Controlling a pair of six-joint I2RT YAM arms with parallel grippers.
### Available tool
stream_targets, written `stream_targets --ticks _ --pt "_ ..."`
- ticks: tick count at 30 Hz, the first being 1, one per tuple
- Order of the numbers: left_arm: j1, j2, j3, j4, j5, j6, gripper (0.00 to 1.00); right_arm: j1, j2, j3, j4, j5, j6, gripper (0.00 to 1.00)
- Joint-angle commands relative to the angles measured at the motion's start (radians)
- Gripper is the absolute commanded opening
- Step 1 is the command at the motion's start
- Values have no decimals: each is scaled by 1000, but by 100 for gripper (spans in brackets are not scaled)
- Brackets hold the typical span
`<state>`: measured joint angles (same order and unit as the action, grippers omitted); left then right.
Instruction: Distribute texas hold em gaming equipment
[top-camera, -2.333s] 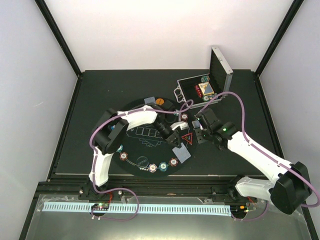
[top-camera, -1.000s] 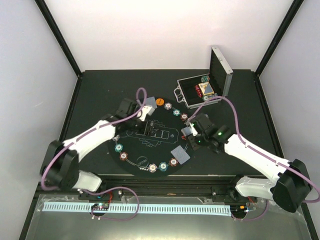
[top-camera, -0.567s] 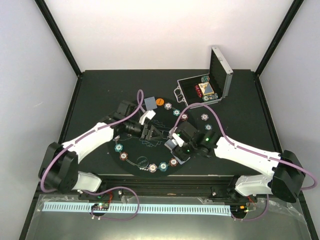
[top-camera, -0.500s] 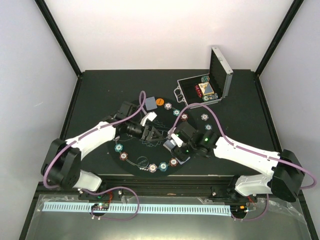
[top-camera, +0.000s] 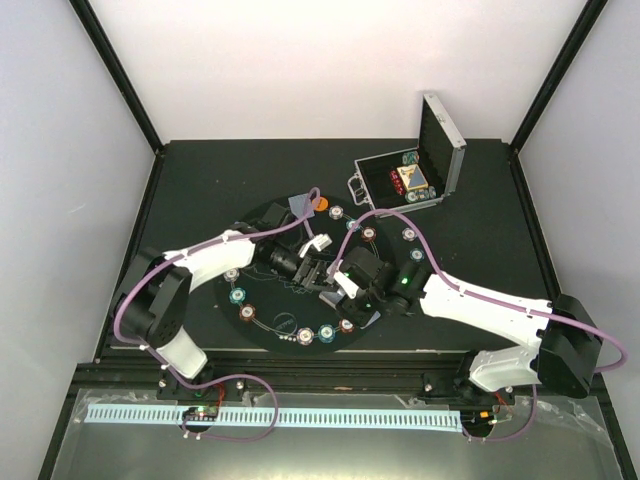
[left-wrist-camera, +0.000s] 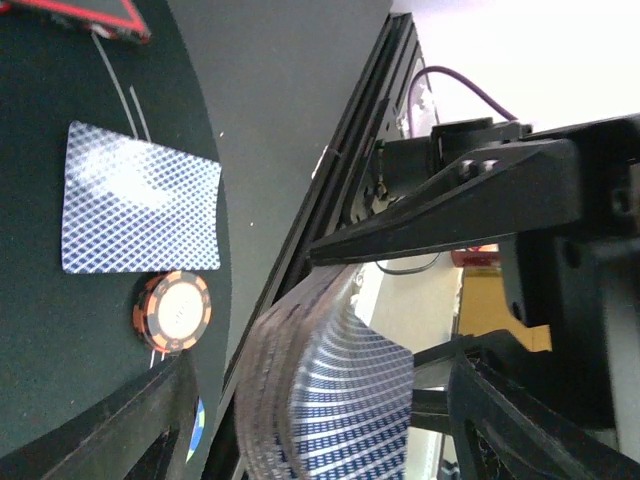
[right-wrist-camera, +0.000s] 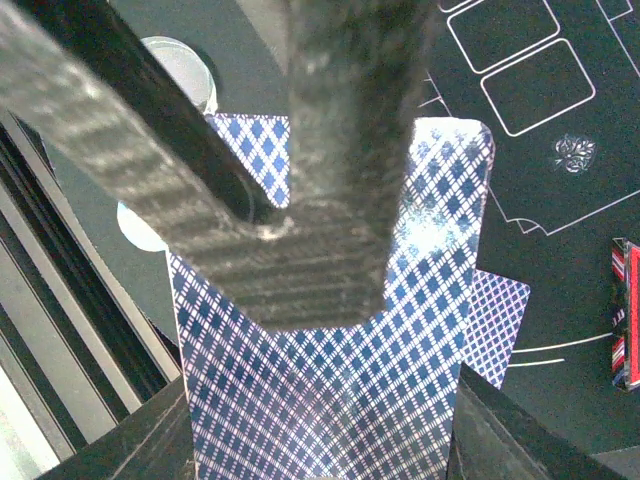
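Over the middle of the big round black mat (top-camera: 268, 302) my two grippers meet. My right gripper (top-camera: 346, 284) (right-wrist-camera: 320, 440) is shut on a deck of blue-backed playing cards (right-wrist-camera: 330, 380). My left gripper (top-camera: 322, 271) (left-wrist-camera: 310, 440) stands open astride that deck (left-wrist-camera: 335, 395), which bows between its fingers. One of its fingers (right-wrist-camera: 335, 150) lies across the top card. A single card (left-wrist-camera: 140, 200) (right-wrist-camera: 495, 325) lies flat on the mat beside a red-brown chip (left-wrist-camera: 172, 312). The red triangle marker (left-wrist-camera: 100, 15) lies just beyond it. Poker chips (top-camera: 305, 334) ring the mat's rim.
The silver case (top-camera: 410, 180) stands open at the back right with more chips and cards inside. Another card (top-camera: 296, 205) and an orange disc (top-camera: 320, 203) lie at the mat's far edge. A white chip (right-wrist-camera: 180, 65) shows behind the left finger. The table's front rail (top-camera: 300, 372) runs close below.
The right gripper carried the deck left from the mat's right edge to its middle. The left gripper swung right to meet it and opened wider.
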<state>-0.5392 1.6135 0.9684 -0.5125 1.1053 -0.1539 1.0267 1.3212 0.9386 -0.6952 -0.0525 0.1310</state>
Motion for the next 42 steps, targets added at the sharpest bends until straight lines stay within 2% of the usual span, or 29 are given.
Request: stream_targets --ticks 1,13,21,37,42 --pt "-10 37 35 -75 -5 76 69 8 -1 31 17 -6 -18 54" --pt "-10 84 42 -60 -84 53 55 10 3 31 22 -18 -21 54" --pt "-8 103 45 -52 -81 47 42 12 0 22 21 -12 -21 54" --pt "48 76 40 -118 -78 98 28 11 -8 2 25 -7 -16 54" --pt "60 67 41 -128 -61 106 20 12 -8 -3 26 3 -14 54"
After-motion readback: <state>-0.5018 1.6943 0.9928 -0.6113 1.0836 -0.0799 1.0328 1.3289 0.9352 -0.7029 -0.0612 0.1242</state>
